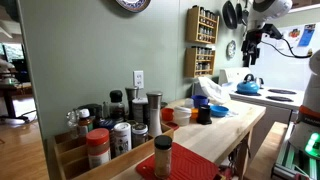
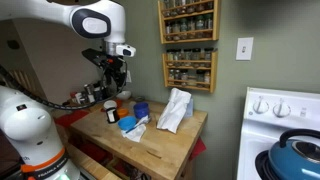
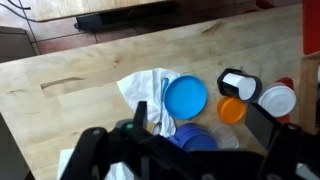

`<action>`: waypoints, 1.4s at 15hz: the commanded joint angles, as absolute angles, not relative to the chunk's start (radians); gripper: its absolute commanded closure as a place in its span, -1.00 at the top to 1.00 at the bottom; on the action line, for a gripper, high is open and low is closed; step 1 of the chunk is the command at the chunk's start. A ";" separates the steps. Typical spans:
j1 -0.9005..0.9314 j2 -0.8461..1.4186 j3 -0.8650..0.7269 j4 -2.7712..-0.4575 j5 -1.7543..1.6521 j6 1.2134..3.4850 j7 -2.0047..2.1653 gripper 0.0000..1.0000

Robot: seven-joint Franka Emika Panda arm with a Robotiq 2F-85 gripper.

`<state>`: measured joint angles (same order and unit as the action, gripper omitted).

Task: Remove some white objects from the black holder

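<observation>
The gripper [image 3: 175, 135] hung high above the table [image 3: 70, 80], jaws spread wide and empty. The black holder [image 3: 250, 80], with white objects [image 3: 231, 89] inside, stood beside the orange cup [image 3: 232, 110]. This looked like the approach step. Next, the gripper needed to centre over the holder and descend.

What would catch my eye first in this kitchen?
The big white robot arm stretches over a wooden counter, its gripper open above the clutter. In the wrist view a bright blue bowl, an orange cup and the black holder with white objects in it sit close together.
</observation>
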<state>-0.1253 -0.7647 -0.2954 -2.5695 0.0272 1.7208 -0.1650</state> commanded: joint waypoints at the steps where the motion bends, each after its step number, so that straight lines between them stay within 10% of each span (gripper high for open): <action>1: -0.145 -0.760 -0.280 -2.568 0.038 1.719 -0.177 1.00; 21: -0.109 -0.822 -0.133 -2.689 0.084 1.715 -0.067 1.00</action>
